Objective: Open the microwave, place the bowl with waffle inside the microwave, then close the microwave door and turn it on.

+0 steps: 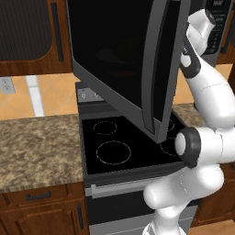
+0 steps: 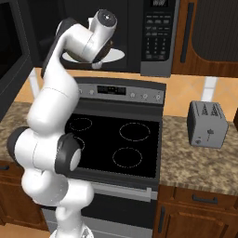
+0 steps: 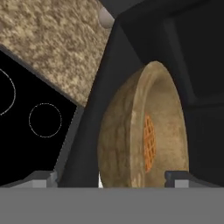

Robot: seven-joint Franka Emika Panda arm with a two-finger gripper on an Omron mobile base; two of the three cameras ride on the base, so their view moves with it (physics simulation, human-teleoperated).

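The tool (image 3: pixel 111 178) has let go of the bowl (image 3: pixel 131 131), waffle (image 3: pixel 149 142) inside. Both sit at the mouth of the microwave (image 2: pixel 160 37), the bowl on its white turntable (image 2: pixel 114 55). The microwave door (image 1: pixel 124 59) hangs open to the left.

The microwave (image 2: pixel 121 35) hangs above the stove (image 2: pixel 116 139), its door (image 1: pixel 133 59) swung out to the left over the burners, the keypad (image 2: pixel 158 32) at its right, counter (image 1: pixel 36 147) on both sides, and a toaster (image 2: pixel 208 124) on the right stretch.
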